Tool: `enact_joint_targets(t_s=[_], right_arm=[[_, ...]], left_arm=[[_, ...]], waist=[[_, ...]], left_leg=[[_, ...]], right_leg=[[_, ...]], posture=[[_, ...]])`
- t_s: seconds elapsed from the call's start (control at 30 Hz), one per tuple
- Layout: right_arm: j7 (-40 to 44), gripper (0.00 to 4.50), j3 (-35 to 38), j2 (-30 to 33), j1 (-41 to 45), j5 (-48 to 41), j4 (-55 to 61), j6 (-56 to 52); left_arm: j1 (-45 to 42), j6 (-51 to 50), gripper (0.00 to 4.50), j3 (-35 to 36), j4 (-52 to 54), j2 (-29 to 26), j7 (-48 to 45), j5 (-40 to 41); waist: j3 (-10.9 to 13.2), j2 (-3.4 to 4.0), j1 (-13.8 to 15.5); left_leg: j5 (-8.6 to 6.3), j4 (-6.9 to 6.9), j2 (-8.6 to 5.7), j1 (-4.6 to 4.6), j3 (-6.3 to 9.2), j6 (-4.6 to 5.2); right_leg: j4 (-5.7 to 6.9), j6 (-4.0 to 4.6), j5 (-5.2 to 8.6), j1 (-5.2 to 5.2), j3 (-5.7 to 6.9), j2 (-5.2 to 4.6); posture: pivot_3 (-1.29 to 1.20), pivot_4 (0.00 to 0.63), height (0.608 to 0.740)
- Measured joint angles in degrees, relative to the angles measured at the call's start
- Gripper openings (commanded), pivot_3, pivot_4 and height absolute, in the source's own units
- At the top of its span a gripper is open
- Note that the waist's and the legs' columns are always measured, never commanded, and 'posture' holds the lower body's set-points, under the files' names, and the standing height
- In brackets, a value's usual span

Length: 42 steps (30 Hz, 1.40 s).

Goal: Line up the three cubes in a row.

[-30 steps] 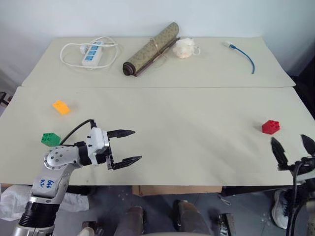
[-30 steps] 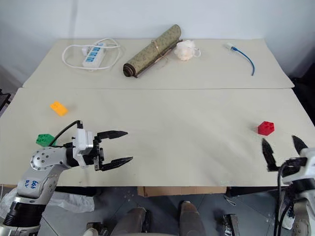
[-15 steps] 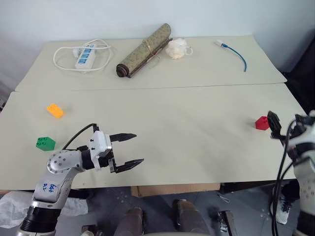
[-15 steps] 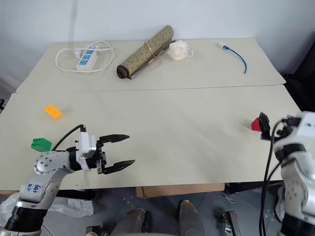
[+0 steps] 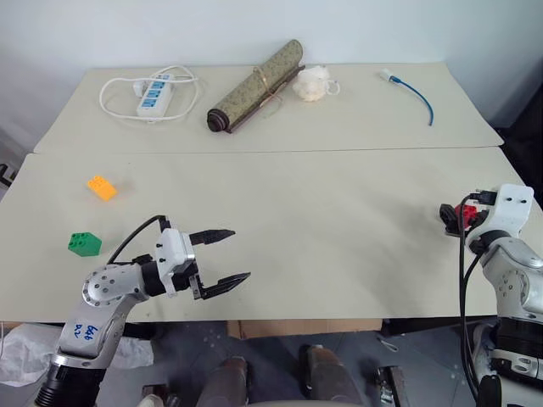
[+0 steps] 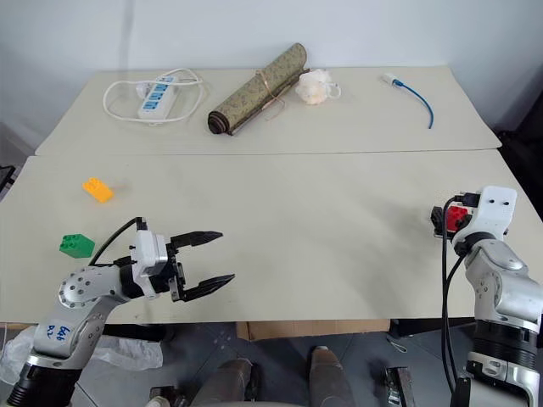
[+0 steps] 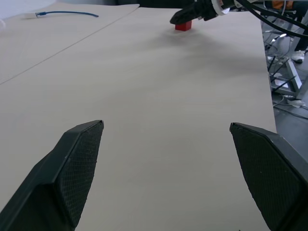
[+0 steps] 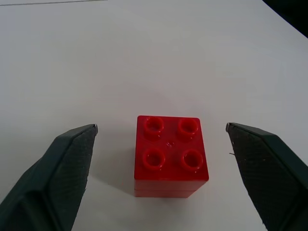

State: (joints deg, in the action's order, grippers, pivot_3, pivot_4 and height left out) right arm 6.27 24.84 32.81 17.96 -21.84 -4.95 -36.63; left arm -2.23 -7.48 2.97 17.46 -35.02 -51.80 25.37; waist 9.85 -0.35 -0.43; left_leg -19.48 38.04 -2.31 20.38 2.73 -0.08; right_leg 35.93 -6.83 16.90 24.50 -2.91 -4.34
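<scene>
At the right edge of the bench (image 5: 339,254), the right tool (image 8: 161,144) has its two black fingers spread wide on either side of the red cube (image 8: 169,155), neither finger touching it; the cube sits squarely in the gap, resting on the bench and not yet held. To do this grasp well, I would judge that the fingers should close evenly on the two flat side walls, low enough to catch the body and not the studs, with the cube kept centred so that it is not nudged or spun as one pad arrives first. It sits close to the bench's edge, so a sideways shove looks risky.

The red cube is glossy moulded plastic, square, with four round studs on top. The finger pads (image 8: 67,163) show a fine cross-hatched texture that should bite well on smooth plastic.

Across the bench, the left tool (image 5: 222,258) hangs open and empty over bare surface. Near it, towards the left edge, lie the green cube (image 5: 84,243) and, further back, the orange-yellow cube (image 5: 103,186), well apart from each other and far from the red one. The bench covering is a matt, pale, paper-like sheet, with a seam running across it.
</scene>
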Motion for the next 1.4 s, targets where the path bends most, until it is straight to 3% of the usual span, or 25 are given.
enact_joint_targets(t_s=[0.17, 0.23, 0.3, 0.37, 0.53, 0.63, 0.87, 1.23, 1.27, 1.4], right_arm=[[0.59, 1.82, 0.0, -1.34, -1.08, -0.04, 1.14, 0.03], [1.26, 1.48, -0.02, -1.35, -1.06, -0.05, 1.2, 0.04], [3.26, 1.48, -0.31, -1.27, -0.96, -0.13, 1.23, 0.14], [10.86, 1.48, -2.46, 0.37, -0.96, -2.32, 2.2, 0.3], [49.88, 1.48, -18.3, 15.55, 0.65, -8.77, 13.52, 4.95], [61.99, 1.48, -28.95, 18.12, 6.11, -4.4, 10.95, 9.18], [67.26, 1.48, -39.28, 9.04, 16.88, 5.4, -2.47, 20.44], [69.33, 1.48, -41.38, 4.02, 16.54, 8.95, -5.95, 26.39], [69.38, 2.21, -41.32, 3.75, 16.56, 9.06, -6.2, 26.64], [68.8, 3.5, -41.18, 2.98, 16.55, 10.11, -7.54, 27.5]], left_arm=[[0.69, 0.0, 4.5, 0.43, 0.38, 0.02, 0.64, 0.0], [0.88, 0.02, 4.5, 0.43, 0.4, 0.02, 0.81, 0.0], [1.11, 0.06, 4.5, 0.5, 0.39, 0.02, 0.89, 0.0], [1.27, 0.09, 4.5, 0.88, 0.29, 0.01, 1.09, 0.0], [2.33, 0.18, 4.5, 2.49, 0.13, -0.04, 1.53, -0.04], [3.04, 0.21, 4.5, 2.93, -0.13, -0.14, 1.42, -0.39], [3.85, 0.12, 4.5, 3.8, 0.08, -0.29, 1.49, -0.7], [5.11, 0.06, 4.5, 5.61, 0.12, -1.33, 1.72, -0.7], [5.33, 0.06, 4.5, 5.78, 0.16, -1.32, 1.9, -0.7], [7.25, 0.13, 4.5, 7.94, 0.41, -1.31, 3.08, -0.7]], waist=[[0.0, 0.0, 0.02], [0.0, 0.0, 0.05], [0.0, 0.0, 0.04], [0.03, 0.04, -0.15], [0.11, 0.13, -0.9], [0.13, -0.17, -1.12], [0.16, -0.19, -0.88], [0.16, -0.18, -0.03], [0.16, -0.18, 0.05], [0.16, -0.18, -0.11]], left_leg=[[0.0, 0.0, 0.0, 0.0, -0.01, 0.0], [0.0, 0.0, 0.0, 0.0, -0.01, 0.01], [-0.01, 0.0, 0.0, 0.0, -0.02, 0.01], [-0.04, -0.01, 0.01, 0.0, -0.09, 0.07], [-0.22, -0.01, 0.14, -0.03, 0.01, 0.32], [-0.23, 0.07, 0.13, -0.06, 0.03, 0.31], [-0.06, 0.01, 0.09, 0.15, 0.1, -0.06], [-0.11, 0.06, 0.04, 0.34, 0.16, -0.01], [-0.11, 0.06, 0.05, 0.34, 0.16, -0.01], [-0.12, 0.04, 0.06, 0.34, 0.14, -0.02]], right_leg=[[0.0, 0.0, 0.0, 0.0, -0.01, 0.01], [-0.01, -0.01, 0.0, 0.0, 0.0, 0.01], [-0.01, -0.01, 0.0, 0.0, 0.0, 0.01], [-0.01, -0.02, -0.01, 0.03, 0.03, 0.05], [-0.14, -0.03, -0.01, -0.07, 0.2, 0.14], [-0.19, -0.03, -0.01, -0.14, 0.23, 0.07], [-0.31, -0.02, -0.01, 0.06, 0.32, -0.03], [-0.4, -0.03, -0.02, 0.14, 0.41, -0.1], [-0.4, -0.03, -0.02, 0.14, 0.42, -0.09], [-0.4, -0.03, -0.02, 0.18, 0.4, -0.08]], posture=[[0.0, 0.15, 0.74], [0.0, 0.15, 0.74], [0.0, 0.15, 0.74], [0.0, 0.15, 0.74], [0.0, 0.15, 0.74], [0.0, 0.15, 0.74], [0.0, 0.15, 0.74], [0.0, 0.15, 0.74], [0.0, 0.15, 0.74], [0.0, 0.15, 0.74]])
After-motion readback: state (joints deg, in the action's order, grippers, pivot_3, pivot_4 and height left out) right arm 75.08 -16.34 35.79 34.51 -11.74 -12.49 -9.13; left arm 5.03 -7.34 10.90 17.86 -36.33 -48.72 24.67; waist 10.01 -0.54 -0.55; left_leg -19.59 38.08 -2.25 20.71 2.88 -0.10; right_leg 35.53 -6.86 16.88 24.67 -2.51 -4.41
